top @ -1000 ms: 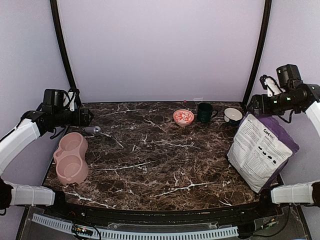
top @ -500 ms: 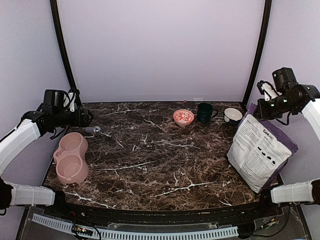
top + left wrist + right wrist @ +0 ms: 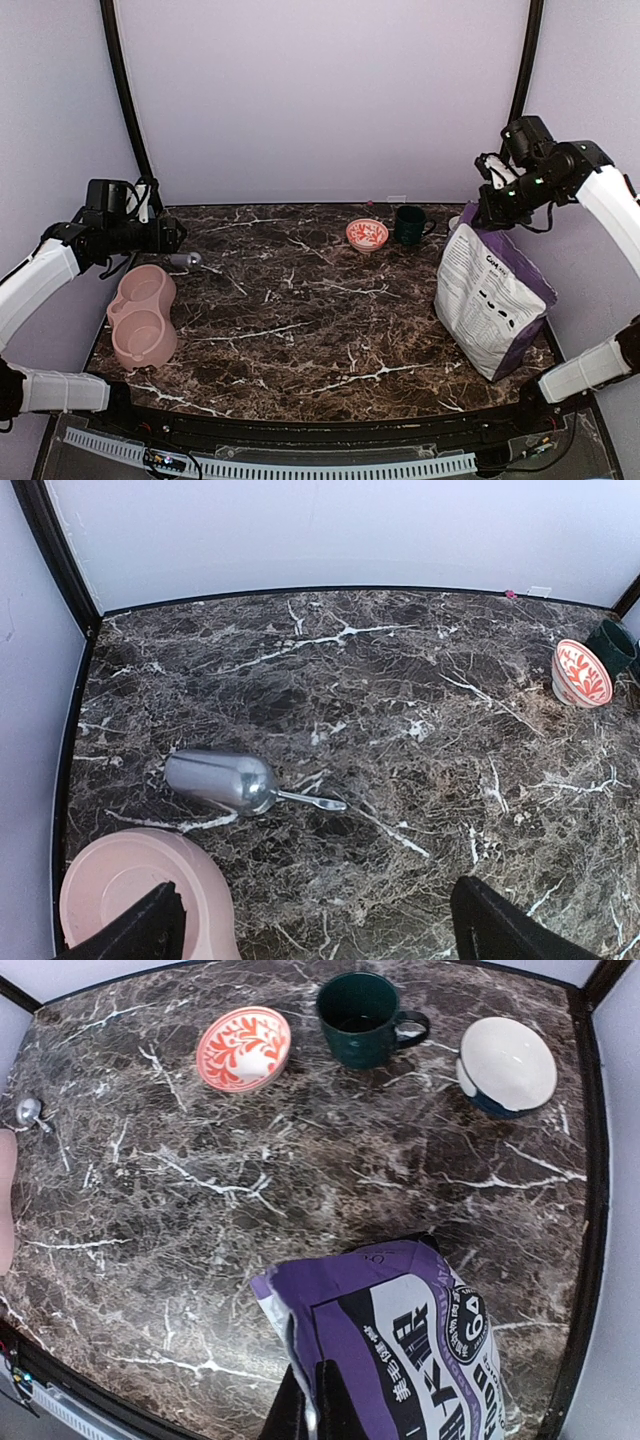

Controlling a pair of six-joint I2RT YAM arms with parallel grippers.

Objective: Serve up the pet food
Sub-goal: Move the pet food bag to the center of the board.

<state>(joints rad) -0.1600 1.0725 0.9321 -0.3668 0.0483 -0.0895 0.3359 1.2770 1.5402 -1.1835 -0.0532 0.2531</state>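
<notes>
Looked down on a dark marble table (image 3: 300, 330). Found the purple-and-white bag (image 3: 490, 300) tilted at its right side, top edge clamped between the fingers of the right gripper (image 3: 483, 213). Noted the pink double bowl (image 3: 143, 315) at left, left gripper (image 3: 172, 234) spread wide near a metal scoop (image 3: 220, 780). Could not make out the pet food itself

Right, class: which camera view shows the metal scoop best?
The left wrist view: the scoop lies whole and close, bowl and handle clear. The top external view shows the scoop small, near the pink bowl. The right wrist view catches only a small part at its left edge.
</notes>
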